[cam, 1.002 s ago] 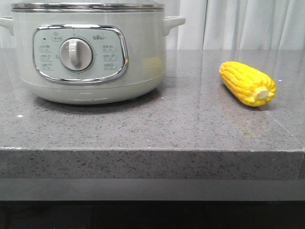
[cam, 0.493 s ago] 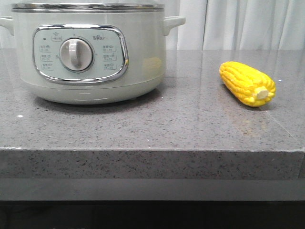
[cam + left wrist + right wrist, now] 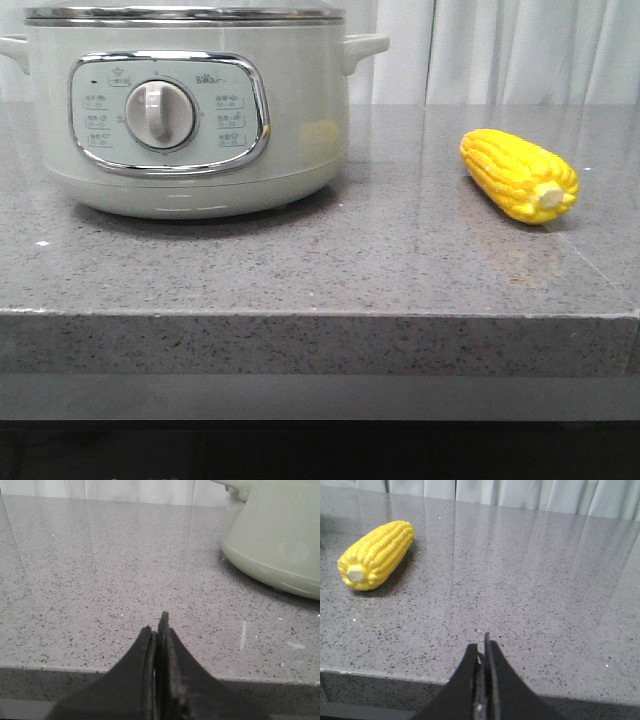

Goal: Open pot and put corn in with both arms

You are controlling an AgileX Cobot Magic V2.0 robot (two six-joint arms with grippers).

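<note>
The pale grey-green pot (image 3: 190, 110) stands at the back left of the grey stone counter, its chrome-framed panel and dial facing me; its top is cut off by the frame. Part of its side shows in the left wrist view (image 3: 280, 535). The yellow corn (image 3: 518, 175) lies on the counter at the right, stub end toward me, also in the right wrist view (image 3: 376, 554). My left gripper (image 3: 157, 630) is shut and empty at the counter's front edge, apart from the pot. My right gripper (image 3: 481, 647) is shut and empty at the front edge, apart from the corn.
The grey speckled counter (image 3: 320, 270) has a thick front edge with a dark gap below. White curtains (image 3: 500, 50) hang behind. Neither arm shows in the front view.
</note>
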